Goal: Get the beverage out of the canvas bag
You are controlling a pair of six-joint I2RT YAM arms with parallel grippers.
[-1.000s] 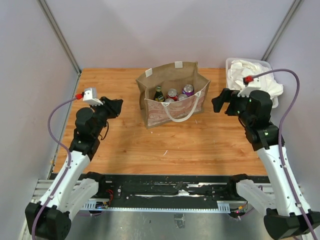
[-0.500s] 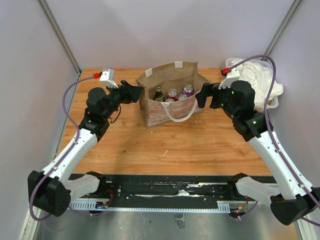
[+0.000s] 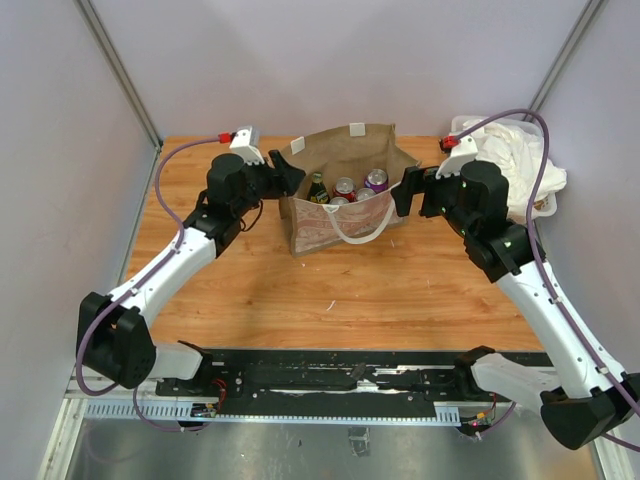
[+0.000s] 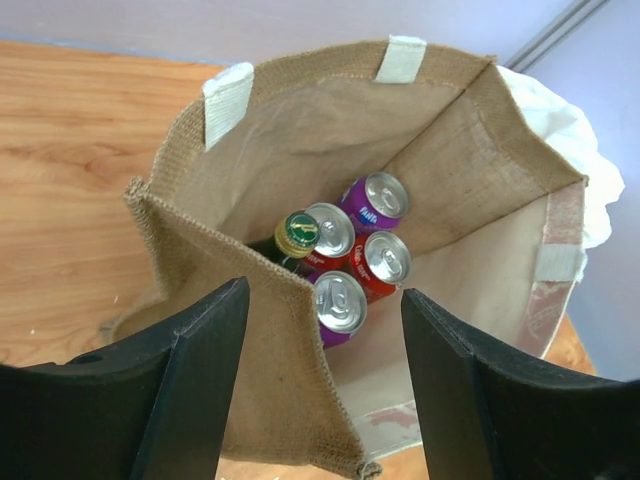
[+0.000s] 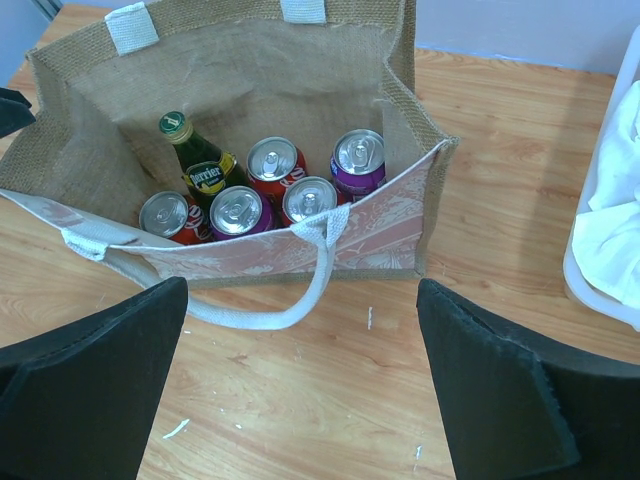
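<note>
A tan bag [image 3: 320, 228] stands open at the back middle of the bench [image 3: 350, 290], between two robot arms. The left tool [image 4: 325, 290] hangs over the bag's left rim and the right tool [image 3: 406, 190] is beside its right side. Both have fingers apart and hold nothing. Likely risks: a finger catching the soft rim or the drooping white handle [image 5: 318, 265] could fold, drag or tip the bag. The drinks stand packed and touching, so fingers may jam or lift a neighbour. Inside stand five cans [image 5: 277, 160], red and purple, and a green bottle [image 5: 200, 165]. A clear bin [image 3: 457, 123] at back right holds white cloths [image 3: 510, 150].
</note>
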